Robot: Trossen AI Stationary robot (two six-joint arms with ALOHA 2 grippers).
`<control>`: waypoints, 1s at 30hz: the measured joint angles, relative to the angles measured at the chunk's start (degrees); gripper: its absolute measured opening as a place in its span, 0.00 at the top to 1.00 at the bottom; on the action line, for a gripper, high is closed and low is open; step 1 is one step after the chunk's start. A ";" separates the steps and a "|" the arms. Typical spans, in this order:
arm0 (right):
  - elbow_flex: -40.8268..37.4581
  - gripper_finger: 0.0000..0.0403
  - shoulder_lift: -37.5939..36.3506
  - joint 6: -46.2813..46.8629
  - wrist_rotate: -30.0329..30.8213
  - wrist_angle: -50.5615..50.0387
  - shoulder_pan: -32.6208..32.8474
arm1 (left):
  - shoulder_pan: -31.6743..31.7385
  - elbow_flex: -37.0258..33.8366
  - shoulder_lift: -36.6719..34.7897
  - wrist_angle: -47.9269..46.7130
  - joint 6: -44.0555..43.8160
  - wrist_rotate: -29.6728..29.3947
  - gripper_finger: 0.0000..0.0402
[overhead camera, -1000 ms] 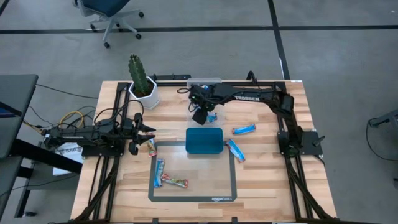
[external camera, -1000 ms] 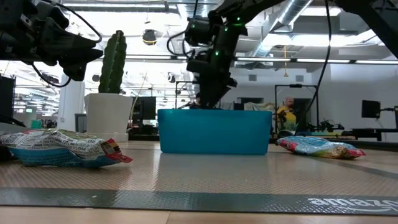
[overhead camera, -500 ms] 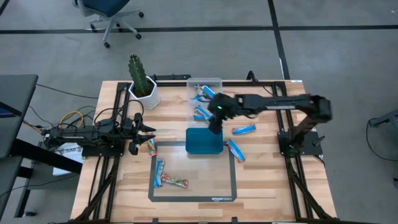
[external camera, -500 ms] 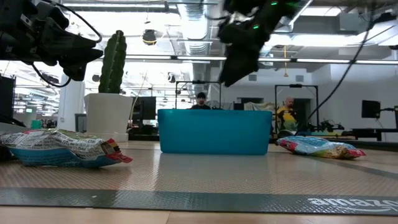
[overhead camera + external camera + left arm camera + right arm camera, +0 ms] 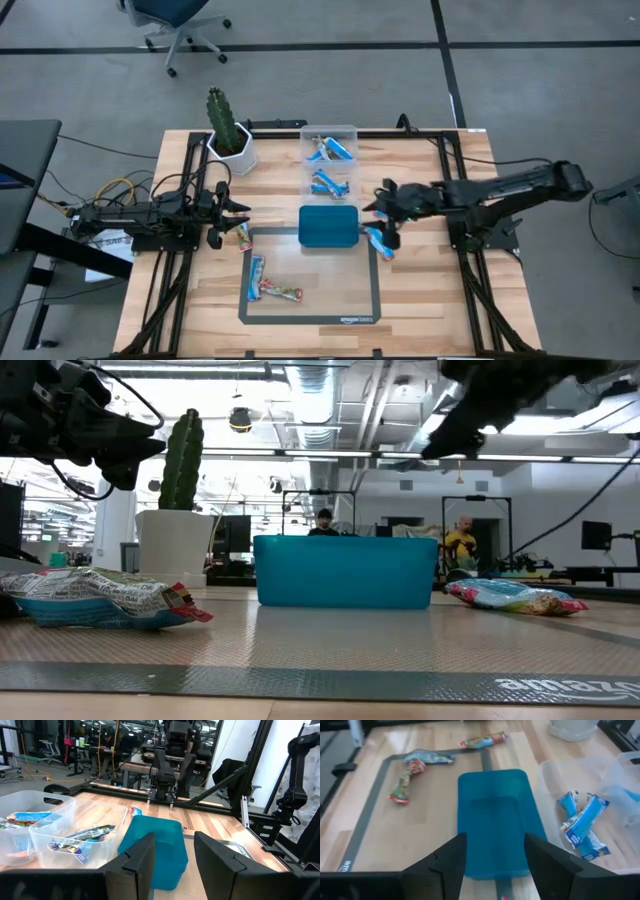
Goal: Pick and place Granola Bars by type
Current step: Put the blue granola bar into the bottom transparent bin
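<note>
My right gripper (image 5: 382,207) (image 5: 495,842) hangs open above the table, just right of the teal tray (image 5: 328,227) (image 5: 492,820). Two blue granola bars lie on the wood near it. More blue bars (image 5: 585,825) lie inside the clear plastic box (image 5: 330,160). Three multicoloured bars (image 5: 243,235) (image 5: 256,275) (image 5: 283,292) rest flat on the mat and at its left edge. My left gripper (image 5: 236,210) (image 5: 175,842) waits open at the table's left side, level above the nearest multicoloured bar.
A potted cactus (image 5: 228,130) stands at the far left corner. A grey-bordered mat (image 5: 310,318) covers the near middle, with the tray on its far edge. In the low view people (image 5: 322,520) show in the room behind. Bare wood lies right of the mat.
My right gripper has swung from over the clear box at the far edge toward the table's right and near side, passing the tray's far right corner, and now hangs right of the tray. The box and its blue bars have come into plain sight.
</note>
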 joint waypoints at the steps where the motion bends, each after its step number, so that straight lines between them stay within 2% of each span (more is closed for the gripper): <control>1: -1.47 0.53 -1.33 0.02 0.14 1.11 0.59 | 0.00 0.00 0.00 0.00 0.00 0.00 0.68; 15: -19.55 0.54 -20.79 0.43 3.19 10.48 1.97 | 0.01 0.00 -0.01 0.02 0.00 0.00 0.68; 24: -28.33 0.55 -28.57 1.91 3.61 22.51 1.97 | 0.01 -0.01 0.00 0.00 0.00 0.01 0.68; 30: -31.98 0.56 -33.99 1.53 5.92 22.86 1.33 | 0.00 -0.02 -0.02 0.02 0.00 0.02 0.68</control>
